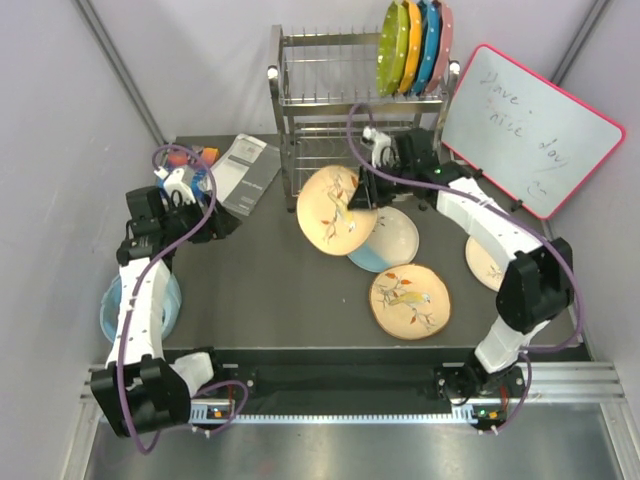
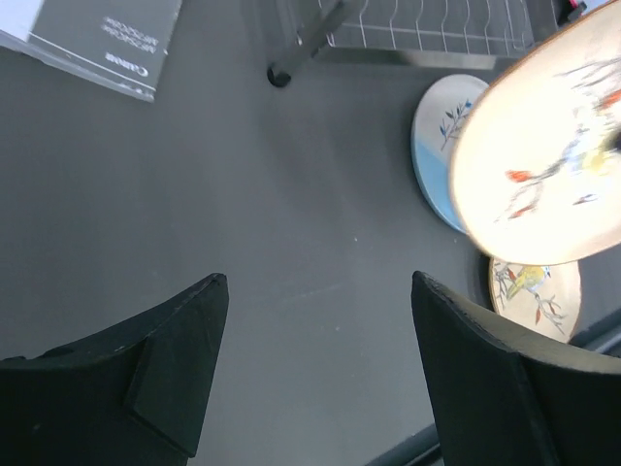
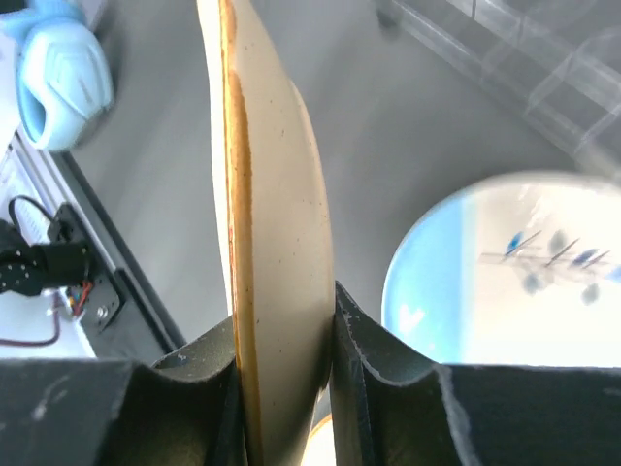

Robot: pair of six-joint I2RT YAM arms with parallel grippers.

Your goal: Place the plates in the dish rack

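My right gripper (image 1: pixel 357 198) (image 3: pixel 286 320) is shut on the rim of a tan-peach plate (image 1: pixel 333 206) (image 3: pixel 267 194) (image 2: pixel 553 155). The plate hangs tilted on edge above the table, just in front of the dish rack (image 1: pixel 330 110) (image 2: pixel 427 29). A white and light blue plate (image 1: pixel 392 242) (image 3: pixel 505 282) (image 2: pixel 441 136) lies flat below it. A second tan-peach plate (image 1: pixel 410 300) (image 2: pixel 534 291) lies nearer the front. A cream plate (image 1: pixel 484 263) shows partly under the right arm. Far to the left, my left gripper (image 1: pixel 212 218) (image 2: pixel 320 282) stands open over bare table, nothing between its fingers.
Several coloured plates (image 1: pixel 415 45) stand on the rack's top tier at the right. A grey booklet (image 1: pixel 245 170) (image 2: pixel 107 39) lies left of the rack. A light blue bowl (image 1: pixel 140 305) sits at the left table edge. A whiteboard (image 1: pixel 530 130) leans at the back right.
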